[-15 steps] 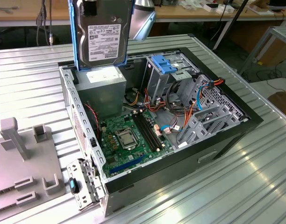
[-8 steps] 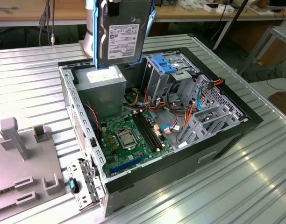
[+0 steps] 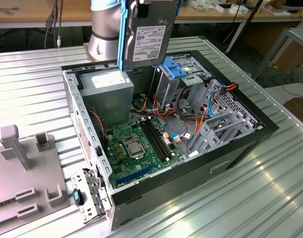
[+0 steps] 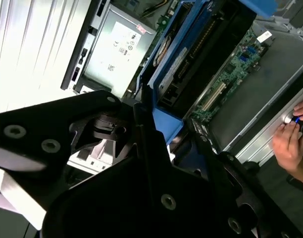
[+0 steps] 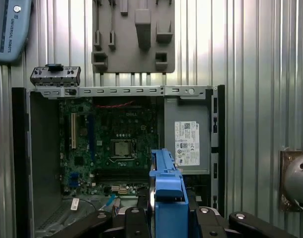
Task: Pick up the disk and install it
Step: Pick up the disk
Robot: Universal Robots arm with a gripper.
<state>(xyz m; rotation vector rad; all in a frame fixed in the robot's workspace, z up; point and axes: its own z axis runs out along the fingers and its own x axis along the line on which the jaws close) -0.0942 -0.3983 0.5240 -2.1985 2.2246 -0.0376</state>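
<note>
The disk point(image 3: 149, 34) is a silver hard drive with a white label and a blue frame. In the exterior view it hangs upright above the back of the open computer case point(image 3: 240, 144). My gripper point(image 5: 169, 218) is shut on it from above. In the first wrist view the black fingers point(image 5: 134, 220) sit on either side of the blue frame's edge point(image 5: 167, 183). The second wrist view shows the disk point(image 4: 174, 69) edge-on beyond the black gripper point(image 4: 169, 129), over the case interior.
Inside the case are a grey power supply point(image 3: 109, 87), a silver drive cage with blue clips point(image 3: 178, 69), the green motherboard point(image 3: 136, 144) and loose cables. A grey fixture plate point(image 3: 23, 173) lies at the exterior view's left. A person's hands hold a small object beyond the case.
</note>
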